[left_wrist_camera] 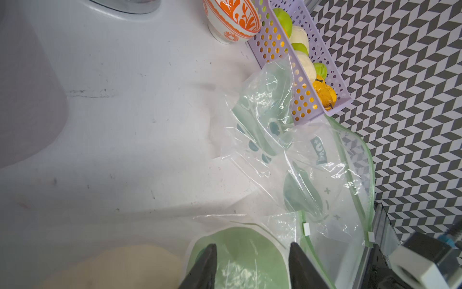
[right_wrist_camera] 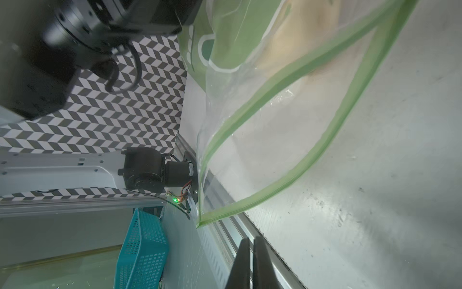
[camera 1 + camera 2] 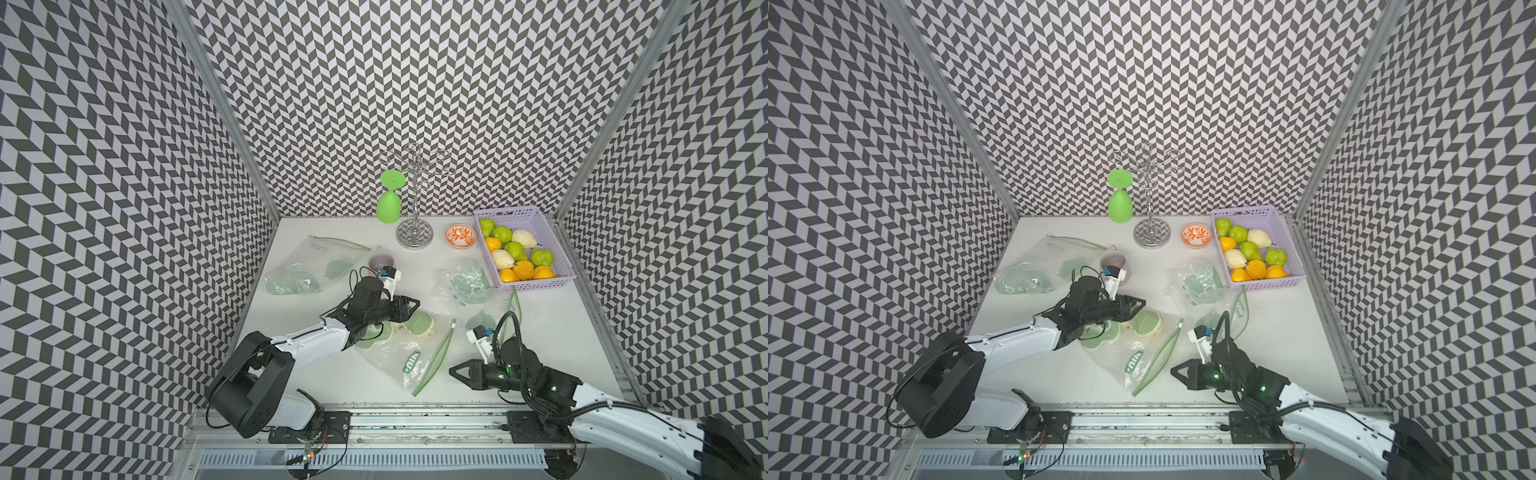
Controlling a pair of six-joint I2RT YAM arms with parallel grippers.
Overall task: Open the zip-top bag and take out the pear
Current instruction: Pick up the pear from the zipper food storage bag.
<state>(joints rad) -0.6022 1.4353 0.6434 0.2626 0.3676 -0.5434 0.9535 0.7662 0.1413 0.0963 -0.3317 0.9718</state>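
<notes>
The clear zip-top bag (image 3: pixel 409 357) with a green zip lies at the front middle of the table in both top views. Its mouth (image 2: pixel 287 125) gapes, the two green tracks apart. Inside it lies the pale cream pear (image 1: pixel 140 265), partly behind a green print on the film. My left gripper (image 1: pixel 252 246) hovers over the bag's closed end (image 3: pixel 413 309), fingers apart on either side of the green print. My right gripper (image 2: pixel 251 250) is shut on nothing, just right of the bag's mouth (image 3: pixel 453 369), near the table's front edge.
Two more printed bags (image 3: pixel 469 286) lie at the back left (image 3: pixel 307 266) and by the right arm. A cup (image 3: pixel 380 262), a metal stand (image 3: pixel 413 237), an upturned green goblet (image 3: pixel 390 203), an orange bowl (image 3: pixel 460 236) and a lilac fruit basket (image 3: pixel 536 284) fill the back.
</notes>
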